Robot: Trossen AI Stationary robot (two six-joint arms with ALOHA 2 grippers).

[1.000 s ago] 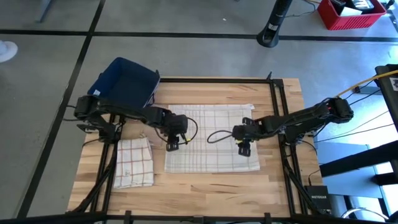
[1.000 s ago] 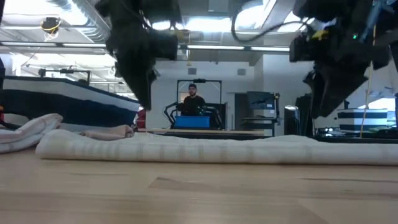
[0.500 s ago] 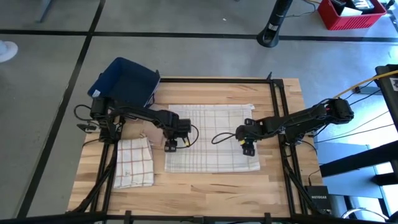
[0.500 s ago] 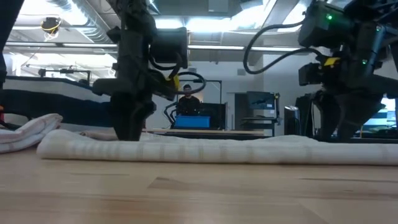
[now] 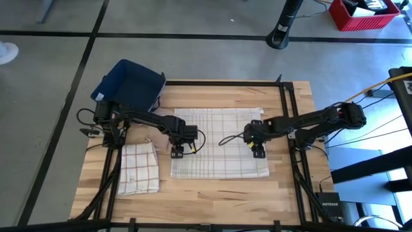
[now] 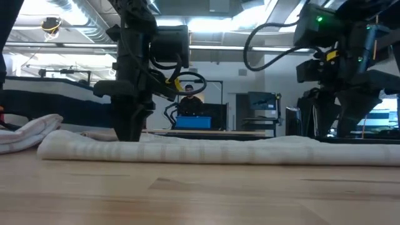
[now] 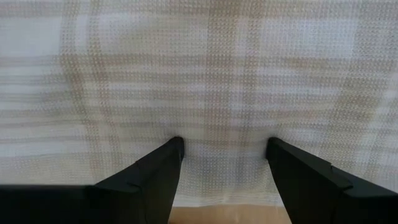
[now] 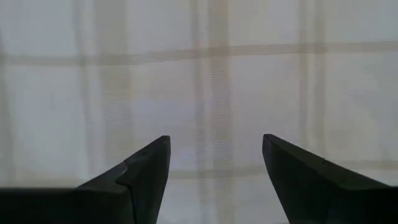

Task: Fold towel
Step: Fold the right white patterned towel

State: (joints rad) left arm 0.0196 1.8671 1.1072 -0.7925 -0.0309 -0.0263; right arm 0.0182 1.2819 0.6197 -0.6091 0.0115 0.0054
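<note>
The left hand is down on the towel [image 5: 219,143], which lies spread flat in the middle of the wooden table [image 5: 290,193], its pale checks running square to the table's edges. The left hand [image 5: 177,152] sits at the towel's left edge, toward the near side, and there it is in the left wrist view: fingers [image 7: 155,171] spread wide, tips pressed onto the weave, nothing pinched between them, a strip of bare wood showing just past the cloth's hem. Over to the right hand [image 5: 259,152], hovering above the towel near its right edge at about the same depth; its fingers [image 8: 146,165] are parted too, hanging over the checks with no cloth gathered in the gap. From table height, only the left arm comes straight down to the towel's long low ridge. A second checked cloth [image 5: 139,167], already folded, rests at the table's left front, and a dark blue bin [image 5: 129,84] stands off the back left corner.
</note>
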